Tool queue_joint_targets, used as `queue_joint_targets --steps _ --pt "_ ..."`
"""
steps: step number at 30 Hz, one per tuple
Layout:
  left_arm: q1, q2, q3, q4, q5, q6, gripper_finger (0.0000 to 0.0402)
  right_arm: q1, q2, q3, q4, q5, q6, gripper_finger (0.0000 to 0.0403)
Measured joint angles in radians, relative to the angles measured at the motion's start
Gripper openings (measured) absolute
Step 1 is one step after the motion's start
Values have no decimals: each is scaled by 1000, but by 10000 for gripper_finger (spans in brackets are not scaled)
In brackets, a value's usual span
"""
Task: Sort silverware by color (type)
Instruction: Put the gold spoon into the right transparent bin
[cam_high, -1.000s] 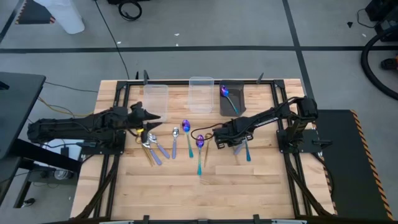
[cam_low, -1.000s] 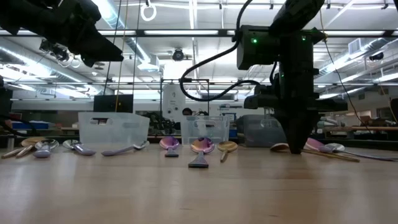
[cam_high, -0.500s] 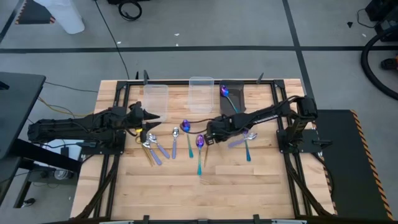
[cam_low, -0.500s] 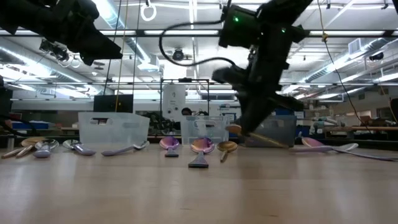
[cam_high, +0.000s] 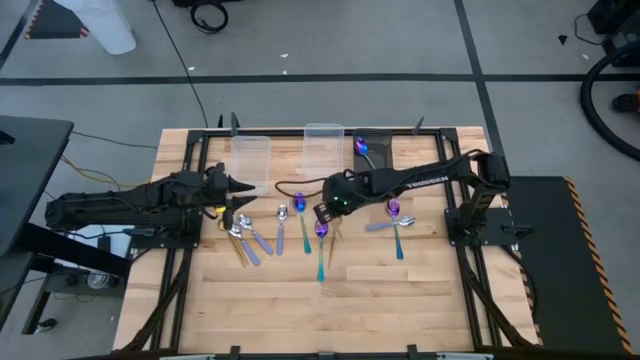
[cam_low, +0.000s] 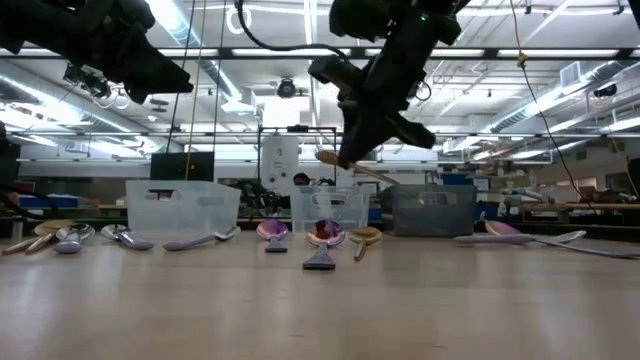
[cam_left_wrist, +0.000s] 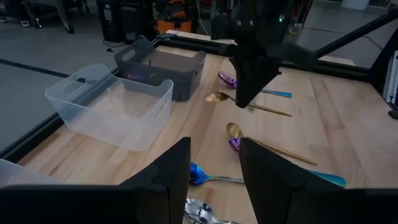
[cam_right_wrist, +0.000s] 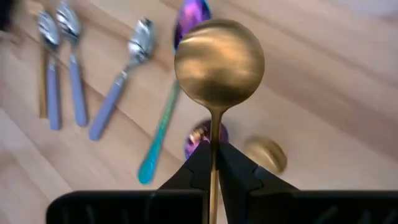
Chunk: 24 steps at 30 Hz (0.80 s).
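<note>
My right gripper (cam_high: 323, 207) hangs above the middle of the table, shut on a gold spoon (cam_right_wrist: 219, 59) whose bowl juts out past the fingertips. Below it lie a purple-blue spoon with a teal handle (cam_high: 321, 240) and another gold spoon (cam_left_wrist: 267, 144). Silver spoons (cam_high: 247, 240) lie flat at the left, and more spoons (cam_high: 395, 222) at the right. My left gripper (cam_left_wrist: 214, 180) waits open above the table's left side, nothing between its fingers. My right gripper pinches the gold spoon's thin handle just behind the bowl (cam_right_wrist: 214, 138) between its two fingers. The fingers slant down from the table's right side. The spoon is lifted clear and roughly level, its bowl (cam_low: 325, 157) out in front and its handle (cam_left_wrist: 273, 111) trailing behind.
Three bins stand in a row at the far edge: two clear ones (cam_high: 250, 155) (cam_high: 323, 150) and a dark one (cam_high: 378, 160) that holds a purple-blue spoon (cam_high: 365, 150). Bare wood lies toward the near edge.
My right gripper has risen from the table by the right group of spoons and swung toward the table's left, rolling as it went. The gold spoon has come up with it and now hangs clear above the middle spoons.
</note>
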<state>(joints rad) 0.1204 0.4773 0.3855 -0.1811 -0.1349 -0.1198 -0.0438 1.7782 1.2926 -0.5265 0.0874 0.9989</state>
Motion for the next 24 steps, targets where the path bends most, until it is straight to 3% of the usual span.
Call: queue_joint_targets --steps 17,24 --pt "0 0 0 -69 0 -55 146 -171 -1 50 225 -36 -252 23" --pt "0 0 0 -115 0 -100 146 -263 -1 50 324 -100 -337 23"
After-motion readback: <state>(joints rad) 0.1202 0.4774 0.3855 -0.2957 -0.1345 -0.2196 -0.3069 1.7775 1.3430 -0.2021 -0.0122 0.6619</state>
